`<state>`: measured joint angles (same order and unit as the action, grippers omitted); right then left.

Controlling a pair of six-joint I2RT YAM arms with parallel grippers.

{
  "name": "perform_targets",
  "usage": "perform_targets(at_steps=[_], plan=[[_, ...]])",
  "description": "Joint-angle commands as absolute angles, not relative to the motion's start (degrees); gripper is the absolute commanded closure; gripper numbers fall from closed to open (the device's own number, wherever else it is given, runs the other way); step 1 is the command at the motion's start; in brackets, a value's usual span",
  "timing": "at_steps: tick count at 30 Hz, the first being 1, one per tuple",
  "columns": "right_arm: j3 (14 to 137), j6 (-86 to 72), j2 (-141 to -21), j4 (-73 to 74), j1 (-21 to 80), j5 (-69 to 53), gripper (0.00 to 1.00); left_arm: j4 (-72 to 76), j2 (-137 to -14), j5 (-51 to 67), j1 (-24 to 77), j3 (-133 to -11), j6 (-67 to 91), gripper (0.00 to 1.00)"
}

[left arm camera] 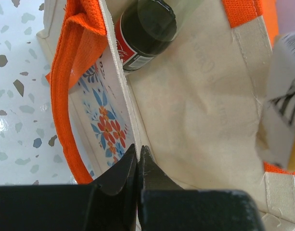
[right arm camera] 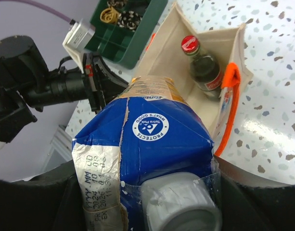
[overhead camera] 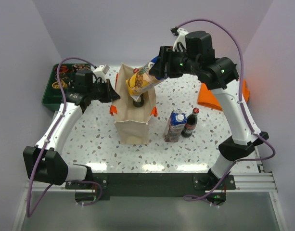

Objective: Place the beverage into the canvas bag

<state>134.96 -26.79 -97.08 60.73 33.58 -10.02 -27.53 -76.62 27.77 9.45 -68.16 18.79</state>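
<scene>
Here, lavender walls (overhead camera: 137, 29) enclose the speckled table (overhead camera: 96, 140).

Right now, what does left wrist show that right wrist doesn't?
Left wrist only: the floral print on the outer face of the canvas bag. Right wrist only: the blue top and grey cap of the carton, and the green tray. Both: the cola bottle inside the bag, an orange handle, the left gripper at the bag's rim.
</scene>
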Motion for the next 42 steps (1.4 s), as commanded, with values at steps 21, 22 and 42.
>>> perform_targets(at_steps=[21, 22, 42], plan=[[136.4, -22.2, -106.2, 48.0, 45.7, 13.1, 1.00, -27.9, -75.2, 28.3, 9.9, -70.3, 20.0, 1.00], [135.6, -22.3, -106.3, 47.7, 46.0, 13.5, 1.00, -27.9, -75.1, 28.2, 9.9, -70.2, 20.0, 1.00], [129.8, -21.6, -111.7, 38.5, 51.7, 31.9, 1.00, -26.8, -74.9, 30.1, 10.1, -69.0, 19.6, 1.00]])
